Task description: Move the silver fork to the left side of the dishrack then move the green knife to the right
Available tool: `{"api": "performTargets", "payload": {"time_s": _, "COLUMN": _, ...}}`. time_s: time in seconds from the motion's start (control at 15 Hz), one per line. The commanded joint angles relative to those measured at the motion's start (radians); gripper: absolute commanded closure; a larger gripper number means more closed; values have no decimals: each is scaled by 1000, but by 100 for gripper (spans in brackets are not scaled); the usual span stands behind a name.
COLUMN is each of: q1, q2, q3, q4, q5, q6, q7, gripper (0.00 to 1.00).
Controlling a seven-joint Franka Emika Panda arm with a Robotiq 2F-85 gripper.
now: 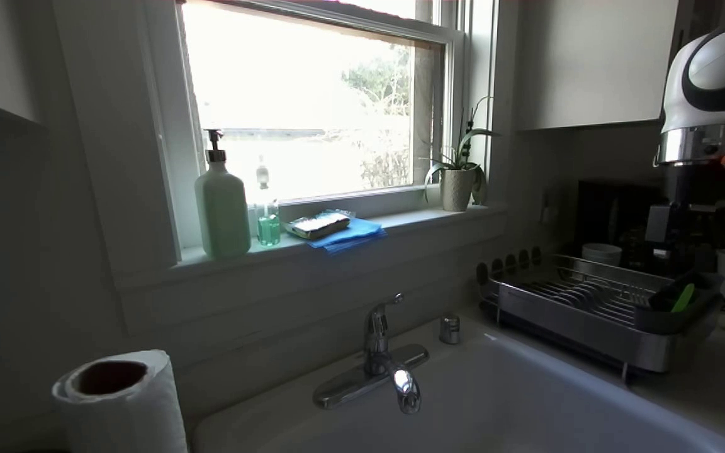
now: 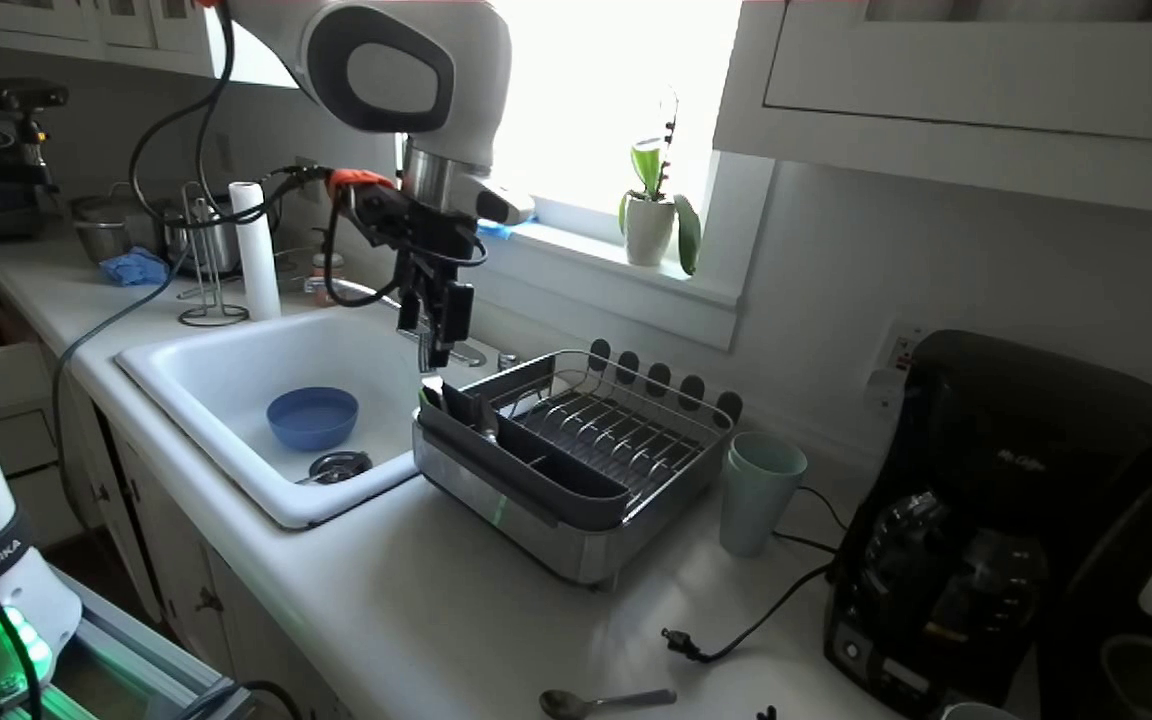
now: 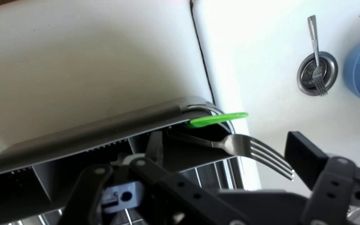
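Observation:
The grey metal dishrack [image 1: 579,321] stands on the counter beside the sink and shows in both exterior views [image 2: 526,535]. A dark cutlery holder [image 2: 526,465] with compartments runs along one side. The silver fork [image 3: 236,145] leans, tines up, in the end compartment nearest the sink. The green knife [image 3: 219,119] leans in the same compartment; its green end also shows in an exterior view [image 1: 683,297]. My gripper [image 3: 219,159] is open above that compartment. The fork's tines reach between the fingers, close to one fingertip. In an exterior view my gripper [image 2: 434,325] points down.
A metal utensil [image 3: 155,143] stands close to one finger, in the holder. A second fork [image 3: 316,62] lies on the sink drain beside a blue bowl [image 2: 312,418]. The faucet [image 1: 378,352], cups [image 2: 761,490], coffee maker [image 2: 996,520] and a spoon [image 2: 606,703] are nearby.

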Motion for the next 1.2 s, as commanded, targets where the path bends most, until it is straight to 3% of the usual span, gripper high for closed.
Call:
{"api": "performTargets", "payload": {"time_s": 0.0, "q1": -4, "q2": 34, "q3": 0, "q4": 22, "q5": 16, "q6": -60, "q7": 8, "gripper": 0}}
{"api": "performTargets", "payload": {"time_s": 0.13, "q1": -7, "q2": 61, "q3": -8, "q4": 31, "q5": 35, "q6": -83, "q7": 20, "gripper": 1}}
{"api": "performTargets", "payload": {"time_s": 0.27, "q1": -13, "q2": 77, "q3": -13, "q4": 32, "q5": 40, "q6": -93, "q7": 39, "gripper": 8}}
{"api": "performTargets", "payload": {"time_s": 0.33, "q1": -16, "q2": 84, "q3": -16, "q4": 35, "q5": 45, "q6": -98, "q7": 48, "gripper": 24}}
{"api": "performTargets", "payload": {"time_s": 0.4, "q1": -18, "q2": 91, "q3": -19, "q4": 36, "q5": 51, "q6": -101, "q7": 56, "gripper": 33}}
{"api": "performTargets", "payload": {"time_s": 0.6, "q1": -24, "q2": 98, "q3": -33, "q4": 43, "q5": 90, "q6": -103, "q7": 52, "gripper": 46}}
{"api": "performTargets", "payload": {"time_s": 0.8, "q1": -29, "q2": 99, "q3": -46, "q4": 50, "q5": 142, "q6": -96, "q7": 40, "gripper": 36}}
{"api": "performTargets", "payload": {"time_s": 0.93, "q1": -30, "q2": 100, "q3": -51, "q4": 56, "q5": 164, "q6": -92, "q7": 41, "gripper": 49}}
{"api": "performTargets", "payload": {"time_s": 1.13, "q1": -30, "q2": 103, "q3": -54, "q4": 60, "q5": 182, "q6": -88, "q7": 40, "gripper": 78}}
